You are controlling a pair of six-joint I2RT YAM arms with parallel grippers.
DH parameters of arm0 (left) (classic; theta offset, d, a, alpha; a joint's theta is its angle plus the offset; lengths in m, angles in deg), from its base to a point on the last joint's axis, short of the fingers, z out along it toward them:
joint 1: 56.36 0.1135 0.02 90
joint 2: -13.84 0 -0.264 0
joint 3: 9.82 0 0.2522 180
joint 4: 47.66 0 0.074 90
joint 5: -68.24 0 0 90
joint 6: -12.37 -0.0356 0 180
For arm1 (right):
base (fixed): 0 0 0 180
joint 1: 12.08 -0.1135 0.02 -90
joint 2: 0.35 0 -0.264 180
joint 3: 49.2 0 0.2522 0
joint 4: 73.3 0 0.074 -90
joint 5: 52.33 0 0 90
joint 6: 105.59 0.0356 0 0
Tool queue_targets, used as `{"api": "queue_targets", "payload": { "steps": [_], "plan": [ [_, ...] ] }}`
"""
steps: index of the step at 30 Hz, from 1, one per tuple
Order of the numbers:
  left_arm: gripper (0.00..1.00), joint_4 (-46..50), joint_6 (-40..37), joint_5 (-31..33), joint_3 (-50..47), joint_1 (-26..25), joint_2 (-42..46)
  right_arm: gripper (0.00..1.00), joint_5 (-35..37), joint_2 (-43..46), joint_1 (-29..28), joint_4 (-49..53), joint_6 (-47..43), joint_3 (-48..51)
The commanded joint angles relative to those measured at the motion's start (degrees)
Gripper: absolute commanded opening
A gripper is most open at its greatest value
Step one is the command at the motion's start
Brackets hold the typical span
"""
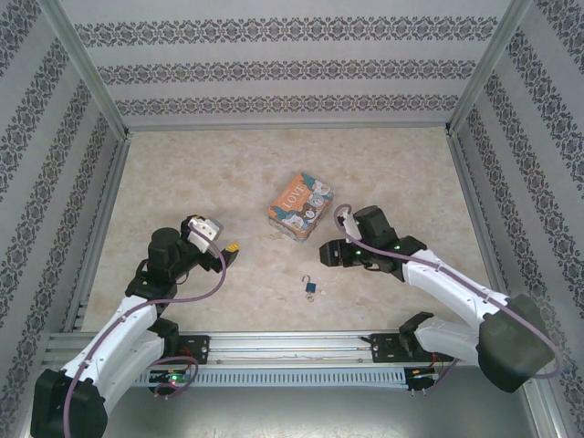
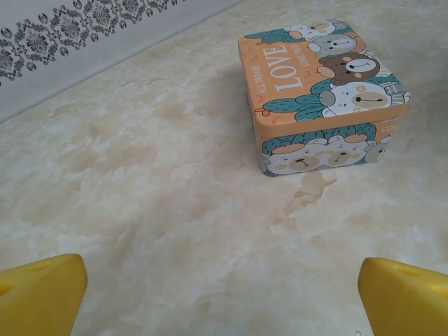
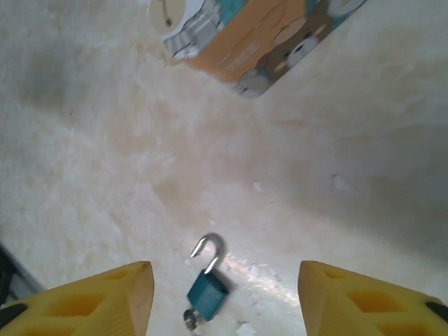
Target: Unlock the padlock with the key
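Two sets of jaws stand wide, holding nothing. The left gripper (image 2: pixel 224 294) faces the orange cartoon-printed "LOVE" tin box (image 2: pixel 322 91). The right gripper (image 3: pixel 224 301) hovers over the tiny dark teal padlock (image 3: pixel 206 290), which lies on the beige marbled surface (image 1: pixel 182 173) with one end of its silvery shackle free.

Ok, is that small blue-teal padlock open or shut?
Open: the small blue-teal padlock lies flat, its thin silvery shackle hooked outward with one end free of the body.
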Motion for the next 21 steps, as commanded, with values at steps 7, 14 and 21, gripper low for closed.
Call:
{"api": "queue_targets", "payload": {
  "steps": [7,14,21],
  "plan": [
    [0.99,-0.3,-0.5,-0.5,-0.6,0.1,0.7,0.69,10.6,7.8,4.3,0.9,-7.5,-1.4],
    [0.99,-0.2,-1.1,-0.1,-0.6,0.1,0.7,0.90,15.2,10.7,8.5,-0.3,-12.6,-2.0],
    [0.99,-0.9,-1.0,0.4,-0.8,0.1,0.4,0.98,19.3,10.4,12.9,-5.9,-15.9,-0.9]
  ]
}}
